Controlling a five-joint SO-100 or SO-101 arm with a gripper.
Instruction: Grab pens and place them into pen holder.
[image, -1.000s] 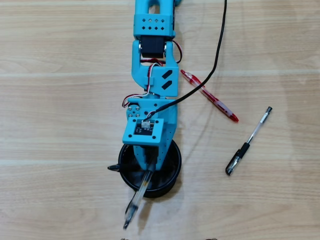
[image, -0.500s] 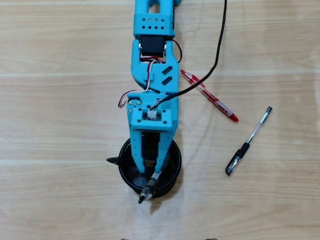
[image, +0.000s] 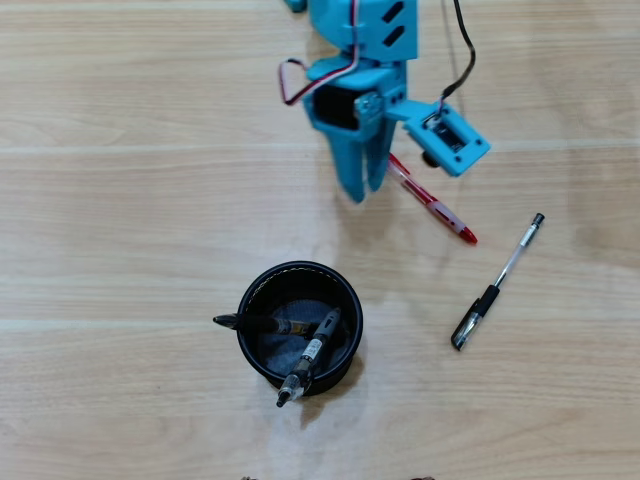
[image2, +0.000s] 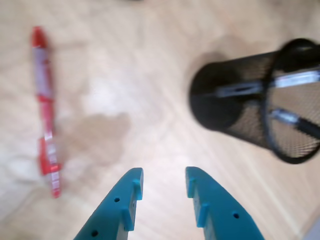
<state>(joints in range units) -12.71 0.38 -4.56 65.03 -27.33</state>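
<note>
Two pens already lean inside the black mesh pen holder (image: 300, 328) on a pale wood-grain table (image: 120, 230). A red pen (image: 433, 200) lies just beside the teal gripper (image: 366, 188), whose jaws hang parted and empty in the wrist view. A black pen (image: 497, 283) lies apart, right of the holder in the overhead view.
</note>
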